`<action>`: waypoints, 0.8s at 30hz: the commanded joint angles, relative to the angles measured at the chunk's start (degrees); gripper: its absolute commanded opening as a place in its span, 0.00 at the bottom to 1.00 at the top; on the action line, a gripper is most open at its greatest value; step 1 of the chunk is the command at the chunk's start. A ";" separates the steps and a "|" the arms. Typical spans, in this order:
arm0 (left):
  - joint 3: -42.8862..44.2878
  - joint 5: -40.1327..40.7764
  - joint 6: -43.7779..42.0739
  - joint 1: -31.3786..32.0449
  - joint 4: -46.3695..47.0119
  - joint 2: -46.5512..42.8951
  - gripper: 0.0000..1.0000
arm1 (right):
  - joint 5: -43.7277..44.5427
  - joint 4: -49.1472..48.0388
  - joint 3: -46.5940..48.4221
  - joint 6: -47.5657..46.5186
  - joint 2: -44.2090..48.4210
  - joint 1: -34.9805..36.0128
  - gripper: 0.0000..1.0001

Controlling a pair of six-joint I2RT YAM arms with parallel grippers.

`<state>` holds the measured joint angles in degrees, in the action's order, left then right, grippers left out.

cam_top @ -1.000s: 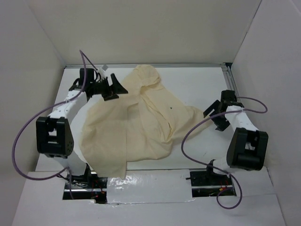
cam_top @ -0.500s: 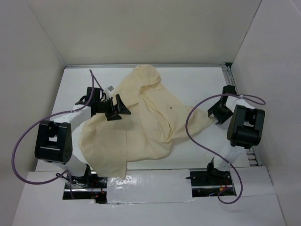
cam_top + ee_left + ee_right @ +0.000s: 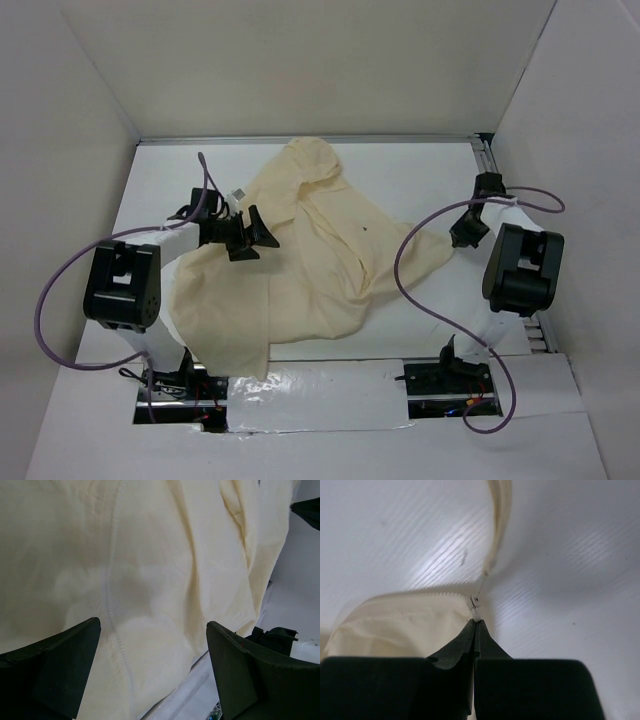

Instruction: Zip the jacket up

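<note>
The pale cream-yellow jacket (image 3: 300,270) lies crumpled across the middle of the table, hood toward the far side. A small dark speck (image 3: 365,229) shows on its front; I cannot tell what it is. My right gripper (image 3: 463,236) sits at the jacket's right corner. In the right wrist view its jaws are pressed together (image 3: 475,622) on a small pale tab (image 3: 476,611) at the end of the zipper teeth (image 3: 435,594). My left gripper (image 3: 262,235) hovers over the jacket's left part. Its fingers are wide apart (image 3: 152,625) above the fabric and a stitched seam (image 3: 107,580).
White walls close in the table on the left, right and far sides. A metal rail (image 3: 487,160) runs along the right edge. Purple cables (image 3: 410,270) loop from both arms. Bare white tabletop (image 3: 420,175) lies far right of the jacket.
My right gripper has gone from open to shut on the tab at the jacket's right corner. My left gripper has moved nearer and rightward, over the jacket, still open.
</note>
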<state>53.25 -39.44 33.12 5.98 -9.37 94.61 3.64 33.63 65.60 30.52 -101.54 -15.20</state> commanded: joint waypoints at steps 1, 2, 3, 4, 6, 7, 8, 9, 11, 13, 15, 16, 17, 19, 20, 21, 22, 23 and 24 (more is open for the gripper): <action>2.73 -0.90 -1.22 -0.18 2.16 2.85 0.99 | 0.49 -0.32 4.17 -4.77 9.67 3.24 0.00; 3.78 -0.73 -1.13 -0.18 2.07 4.60 0.99 | 3.54 0.99 4.96 -5.55 11.52 4.47 0.00; 4.40 -1.07 -1.13 -0.26 1.81 5.40 0.99 | 5.05 1.70 5.67 -7.56 13.45 6.22 0.00; 4.92 -1.08 -0.96 -0.35 1.46 6.19 0.99 | 6.63 2.31 6.63 -8.37 17.39 10.15 0.00; 6.07 -1.77 0.10 -0.96 1.54 7.69 0.99 | 7.61 3.98 7.17 -10.91 21.36 14.74 0.00; 6.25 -2.82 0.45 -1.23 2.15 8.04 0.99 | 7.52 4.16 6.65 -11.36 25.38 20.59 0.00; 6.51 -3.18 1.58 -1.41 2.33 8.05 0.99 | 6.83 4.60 6.47 -11.97 27.25 23.61 0.00; 6.77 -3.62 2.03 -1.93 2.33 8.05 0.99 | 6.82 4.87 6.21 -12.41 29.01 26.86 0.00; 8.00 -2.66 2.74 -2.46 0.50 8.14 0.99 | 6.21 6.45 4.80 -13.90 33.23 37.40 0.00; 8.62 -0.74 2.73 -2.55 -0.30 8.14 0.99 | 5.16 7.58 2.87 -14.09 36.14 48.61 0.00; 8.88 -0.29 2.39 -2.90 -0.92 8.49 0.99 | 2.00 7.94 1.46 -13.39 36.67 56.21 0.00; 8.71 0.41 2.73 -2.99 -1.00 8.92 0.99 | 0.07 8.12 1.11 -13.73 36.33 60.07 0.00; 8.80 0.68 2.74 -3.25 -1.09 9.28 0.99 | -1.34 7.43 0.06 -12.78 35.02 68.47 0.00; 9.75 2.25 3.17 -3.34 -2.14 10.85 0.99 | -5.29 4.62 -0.82 -12.51 32.29 75.90 0.00; 10.29 4.35 3.35 -3.25 -4.06 11.38 0.99 | -7.05 3.65 -0.83 -11.81 28.45 81.68 0.00; 10.38 4.98 3.70 -3.17 -4.17 11.65 0.99 | -12.20 2.68 -1.00 -11.63 26.15 83.39 0.00; 10.20 4.90 3.79 -3.25 -3.82 12.09 0.99 | -14.43 0.58 -1.00 -10.93 24.21 84.80 0.00; 10.12 4.20 4.14 -3.60 -3.56 12.09 0.99 | -17.06 -0.66 -1.27 -10.92 22.28 86.64 0.00; 9.77 3.67 4.23 -3.78 -2.42 12.27 0.99 | -19.09 -0.93 -1.01 -11.10 19.30 87.44 0.00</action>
<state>62.13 -36.10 36.42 2.81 -11.64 106.19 -6.26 34.98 65.32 18.63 -78.32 70.11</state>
